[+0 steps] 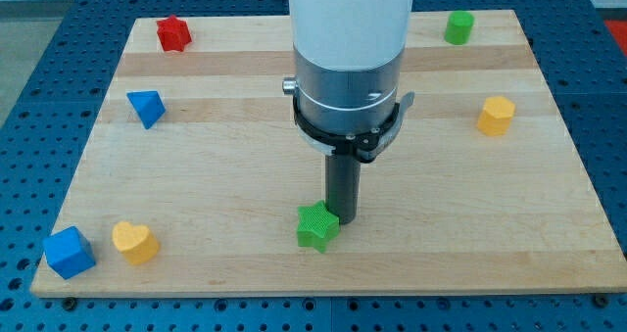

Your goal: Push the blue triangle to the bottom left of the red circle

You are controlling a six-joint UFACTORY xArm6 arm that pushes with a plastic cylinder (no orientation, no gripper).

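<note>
My arm ends in a plain dark rod, matt and straight, hanging from a white housing with a ribbed metal collar; I carry no pincer, so nothing on me opens or closes. My tip point(342, 217) sits low in the middle of the frame, touching or all but touching the upper right edge of the green star point(316, 226), a small block with a ridged, printed-looking surface.

The worktop point(245, 175) is a pale wooden board of glued strips with visible grain, lying on a blue perforated base point(39, 38).

I count seven blocks, all of matt plastic. Two are blue: the blue triangle point(146, 108), a faceted wedge at the left of the frame, and a blue cube point(69, 252) at the lower left corner. Two are yellow: a yellow heart point(134, 242) just right of that cube, and a yellow hexagonal block point(496, 116) at the right. Two are green: the star by my tip and a green cylinder point(458, 26) at the upper right. One is red: a red block point(173, 33) at the upper left, whose outline looks more jagged than round.

The blue triangle lies below and slightly left of the red block, well apart from it and far from my tip. Bare wood lies between those two blocks.
</note>
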